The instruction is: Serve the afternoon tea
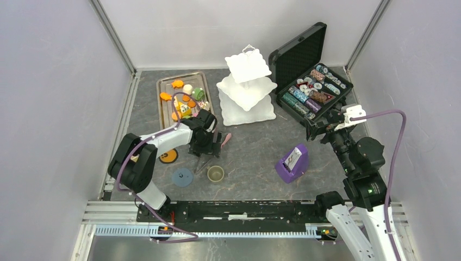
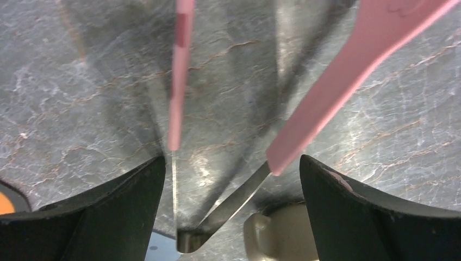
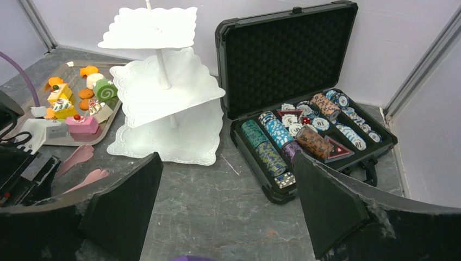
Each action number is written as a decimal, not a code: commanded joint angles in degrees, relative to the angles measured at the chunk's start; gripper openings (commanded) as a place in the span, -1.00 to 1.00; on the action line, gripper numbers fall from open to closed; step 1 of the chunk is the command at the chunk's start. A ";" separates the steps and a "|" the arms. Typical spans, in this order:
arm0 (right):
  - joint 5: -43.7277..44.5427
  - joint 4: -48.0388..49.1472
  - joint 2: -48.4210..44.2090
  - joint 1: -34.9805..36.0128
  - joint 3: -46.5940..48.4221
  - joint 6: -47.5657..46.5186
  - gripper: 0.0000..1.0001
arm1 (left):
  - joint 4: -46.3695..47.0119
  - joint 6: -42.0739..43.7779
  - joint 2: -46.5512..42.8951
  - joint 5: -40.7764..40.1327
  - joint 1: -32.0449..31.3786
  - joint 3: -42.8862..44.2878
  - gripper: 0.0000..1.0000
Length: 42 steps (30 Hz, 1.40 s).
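Metal tongs with pink tips (image 2: 348, 70) lie on the table between the wide-apart fingers of my open left gripper (image 2: 232, 160), which holds nothing; from above this gripper (image 1: 208, 149) hangs low over them. The small olive cup (image 1: 216, 173) stands just beyond the tongs' hinge, next to a blue coaster (image 1: 182, 176) and an orange coaster (image 1: 168, 156). Toy pastries (image 1: 185, 95) fill a metal tray (image 1: 162, 109) at the back left. The white three-tier stand (image 1: 247, 87) is bare. My right gripper (image 1: 321, 130) is open and empty, raised, facing the stand (image 3: 163, 92).
An open black case of poker chips (image 1: 312, 87) stands at the back right, close to the right gripper. A purple card holder (image 1: 292, 163) sits in front of the right arm. Grey walls close in the table on three sides.
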 commanded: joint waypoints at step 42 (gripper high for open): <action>-2.09 3.96 -0.60 0.09 -3.07 4.57 0.96 | 4.71 -8.65 -12.80 -22.18 -10.87 -6.71 0.33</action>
